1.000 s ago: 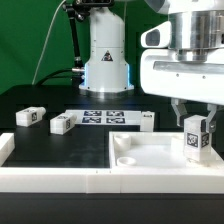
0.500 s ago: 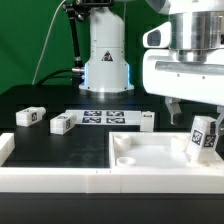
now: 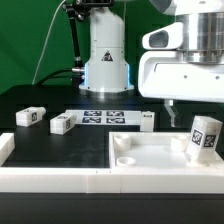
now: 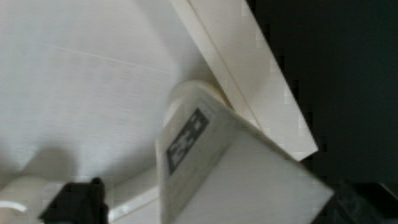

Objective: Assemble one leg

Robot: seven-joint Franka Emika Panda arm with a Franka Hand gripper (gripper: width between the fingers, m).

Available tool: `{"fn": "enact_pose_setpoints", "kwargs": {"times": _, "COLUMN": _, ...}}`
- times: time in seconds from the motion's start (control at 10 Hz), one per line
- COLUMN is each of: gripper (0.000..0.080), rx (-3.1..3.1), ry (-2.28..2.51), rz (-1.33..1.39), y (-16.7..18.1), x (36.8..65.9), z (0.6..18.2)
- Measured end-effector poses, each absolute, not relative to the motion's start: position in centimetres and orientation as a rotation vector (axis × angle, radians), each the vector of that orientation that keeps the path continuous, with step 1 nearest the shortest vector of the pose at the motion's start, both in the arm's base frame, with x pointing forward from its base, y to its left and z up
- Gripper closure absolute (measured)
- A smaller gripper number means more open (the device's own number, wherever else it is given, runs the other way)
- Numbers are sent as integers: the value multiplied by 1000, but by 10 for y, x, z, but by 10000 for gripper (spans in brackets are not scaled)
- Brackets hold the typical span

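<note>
A white leg with a black-and-white tag stands tilted on the far right of the large white tabletop panel. My gripper hangs just above it, and one dark fingertip shows up and to the left of the leg. In the wrist view the leg fills the space below my gripper. The jaws stand wide apart with a gap to the leg, so the gripper is open. Three more legs lie on the black table.
The marker board lies flat between the loose legs. The robot's white base stands behind it. A white rail runs along the front and left. The panel has round recesses near its corners.
The jaws were around the upright leg a second ago. They have let go, and the leg now leans to the exterior view's right.
</note>
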State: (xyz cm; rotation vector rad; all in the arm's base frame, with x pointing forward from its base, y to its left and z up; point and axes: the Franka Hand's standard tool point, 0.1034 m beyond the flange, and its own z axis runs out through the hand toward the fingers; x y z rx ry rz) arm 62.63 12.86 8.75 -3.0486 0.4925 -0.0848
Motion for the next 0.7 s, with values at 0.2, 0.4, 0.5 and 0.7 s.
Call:
{"fn": "enact_pose_setpoints", "kwargs": {"times": 0.2, "gripper": 151, "rx": -3097, "ry": 252, "rz": -94, "y": 134, "x": 626, "z": 87}}
{"fn": "enact_pose_setpoints", "kwargs": {"times": 0.4, "gripper": 151, "rx": -3120, "ry": -62, "rz": -98, "y": 129, "x": 626, "z": 84}}
{"fn": "enact_pose_setpoints", "kwargs": {"times": 0.5, "gripper": 151, "rx": -3118, "ry": -227, "rz": -98, "y": 124, "x": 627, "z": 83}}
{"fn": "enact_pose_setpoints", "kwargs": {"times": 0.7, "gripper": 151, "rx": -3096, "ry": -467, "rz": -102, "y": 118, "x": 626, "z": 81}}
